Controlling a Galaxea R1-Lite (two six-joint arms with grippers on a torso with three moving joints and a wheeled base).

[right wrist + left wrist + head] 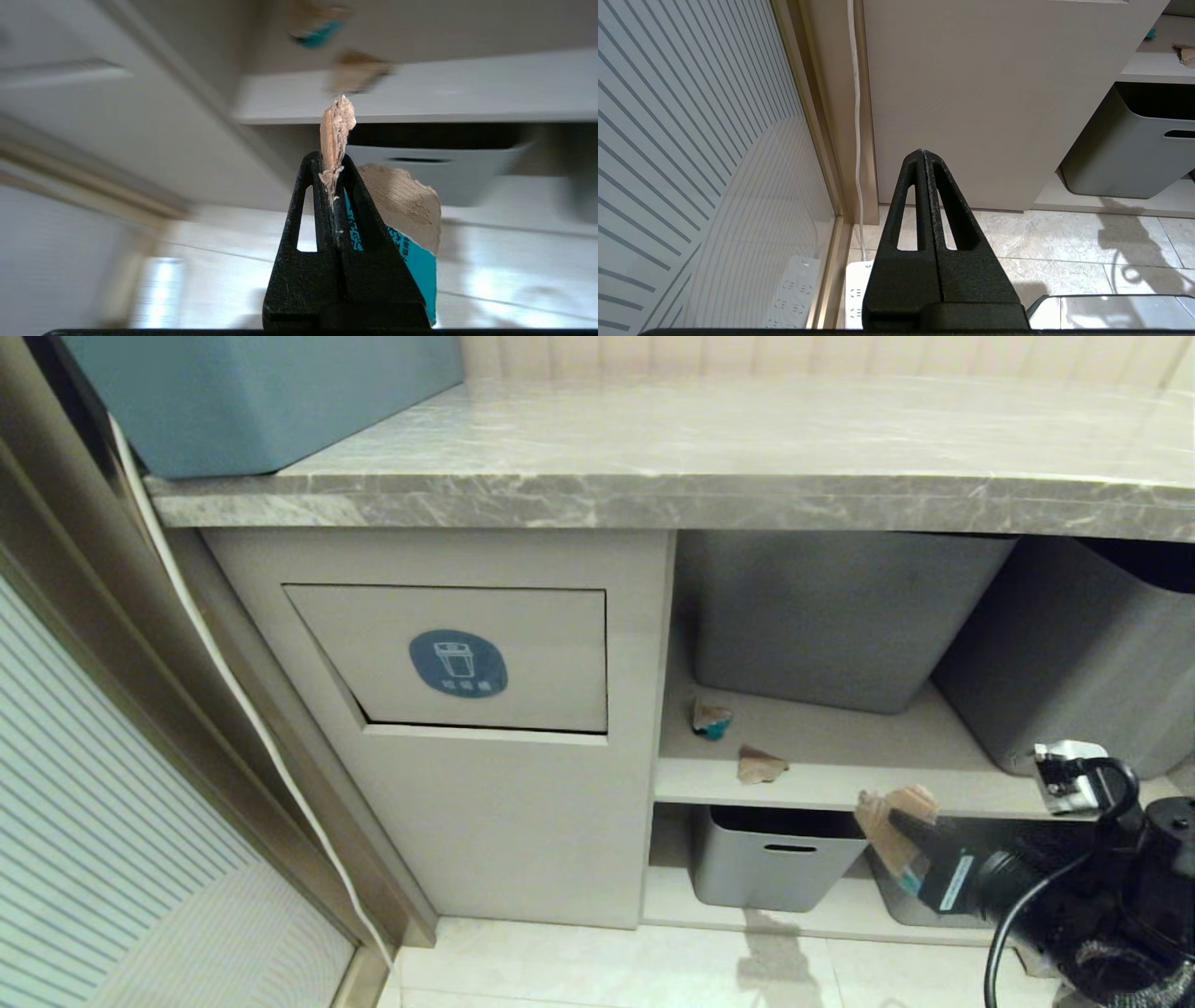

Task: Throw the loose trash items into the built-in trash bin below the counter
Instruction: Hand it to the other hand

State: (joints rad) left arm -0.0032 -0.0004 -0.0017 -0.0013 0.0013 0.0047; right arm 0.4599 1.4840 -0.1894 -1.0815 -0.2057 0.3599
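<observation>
Right gripper point(898, 829) low, clamping cardboard scrap point(887, 821).

Your torn brown cardboard scrap point(894, 826), teal-printed on one side, was pinched in the right gripper point(904, 831). Two more scraps point(711, 718) point(761, 764) lay near the shelf's front-left corner. The bin's flap point(467, 658), blue-stickered, sat slightly ajar beneath the marble counter point(653, 495).

The right end effector point(332, 161) pinches a torn cardboard scrap point(402, 205) with a teal patch.
</observation>
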